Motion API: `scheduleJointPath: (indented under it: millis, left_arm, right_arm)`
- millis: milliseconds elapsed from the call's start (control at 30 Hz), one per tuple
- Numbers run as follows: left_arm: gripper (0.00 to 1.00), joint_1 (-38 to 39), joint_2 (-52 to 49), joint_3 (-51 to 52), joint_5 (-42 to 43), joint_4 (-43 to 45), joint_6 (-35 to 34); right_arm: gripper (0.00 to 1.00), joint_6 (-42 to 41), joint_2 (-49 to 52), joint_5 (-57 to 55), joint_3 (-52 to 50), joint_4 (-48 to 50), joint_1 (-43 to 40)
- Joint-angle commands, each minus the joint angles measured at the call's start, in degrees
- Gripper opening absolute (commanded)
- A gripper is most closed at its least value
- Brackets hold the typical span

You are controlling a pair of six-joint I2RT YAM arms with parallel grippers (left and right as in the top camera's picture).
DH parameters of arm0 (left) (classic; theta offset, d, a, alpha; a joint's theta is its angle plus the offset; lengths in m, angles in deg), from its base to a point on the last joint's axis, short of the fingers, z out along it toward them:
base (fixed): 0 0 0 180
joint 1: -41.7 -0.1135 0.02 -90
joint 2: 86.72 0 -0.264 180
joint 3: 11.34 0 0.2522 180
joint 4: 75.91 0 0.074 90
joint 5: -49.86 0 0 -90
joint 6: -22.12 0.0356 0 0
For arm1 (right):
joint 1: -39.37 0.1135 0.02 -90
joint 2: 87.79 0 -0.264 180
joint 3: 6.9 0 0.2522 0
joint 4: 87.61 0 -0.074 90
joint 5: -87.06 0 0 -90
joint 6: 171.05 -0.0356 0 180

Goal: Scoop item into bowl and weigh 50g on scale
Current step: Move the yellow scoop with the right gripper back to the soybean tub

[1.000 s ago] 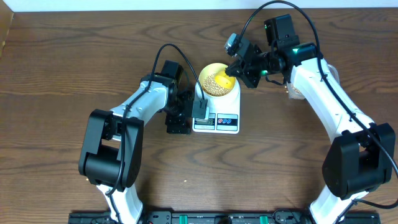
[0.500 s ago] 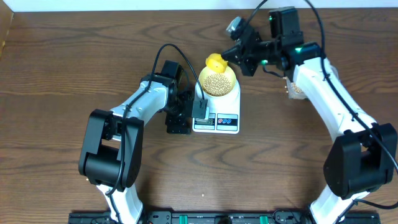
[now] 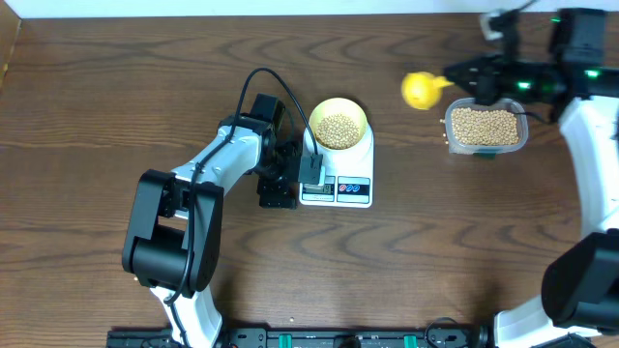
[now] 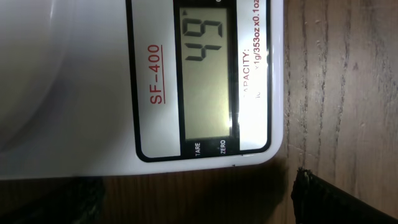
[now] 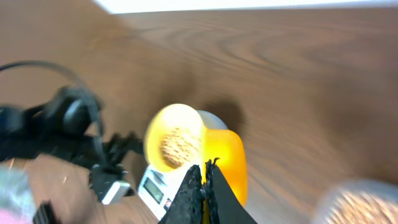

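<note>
**Entry: bean weighing, top-up stage**

- **Bowl** [image 3: 338,101]: on the scale [image 3: 337,189], filled with beans [image 3: 338,130]. The display [image 4: 208,68] reads 49, so the target looks one gram short.
- **Tub** [image 3: 449,135]: stock of beans, on the tabletop [image 3: 97,97], well right of the scale.
- **Scoop** [image 3: 418,90]: yellow, in the air between bowl and tub, nearer the tub. Whether it is empty cannot be told, as the wrist view is blurred.

**Hazards**
- Overshoot: only a few beans seem needed, and a full scoop tipped in would likely pass the mark.
- Spill: round beans dropped from a height may bounce off the heap and roll across the tabletop.
- False reading: the left claw [image 3: 293,184] sits just beside the scale's near corner, and a nudge on the scale would upset the figure.
- Tub knocked: a scoop driven in low could shove the light tub.

**Arm poses**
- Right arm: stretched back toward the far right edge, forearm level. The right claw [image 5: 203,177] is pressed together on the scoop handle.
- Left arm: folded low at the scale's left side, camera on the display, claw spread wide and holding nothing.
</note>
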State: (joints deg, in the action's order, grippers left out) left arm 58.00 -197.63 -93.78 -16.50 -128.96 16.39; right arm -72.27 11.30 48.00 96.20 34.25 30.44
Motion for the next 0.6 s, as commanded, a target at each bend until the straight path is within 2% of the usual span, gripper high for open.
scheduleJointPath:
  millis: [0,100,233,400,567]
  left_arm:
    - [0.98,0.50,-0.68,0.66,1.14,-0.31,0.79]
    - [0.98,0.52,-0.66,0.66,1.16,-0.31,0.79]
    - [0.98,0.50,-0.66,0.66,1.16,-0.31,0.79]
    - [0.98,0.50,-0.68,0.66,1.16,-0.31,0.79]
    - [0.98,0.50,-0.66,0.66,1.16,-0.31,0.79]
  right_arm:
    - [0.01,-5.55,-2.71,-11.58,1.36,-3.39,-2.95]
    - [0.01,-5.51,-3.48,-23.17,1.53,-7.13,-3.69]
    - [0.01,-4.39,-2.86,-31.32,1.49,-9.77,-3.39]
    - [0.01,-3.34,-1.18,-36.15,0.63,-9.33,-2.91]
    - [0.01,-3.34,1.88,-36.46,0.42,-8.31,-2.93]
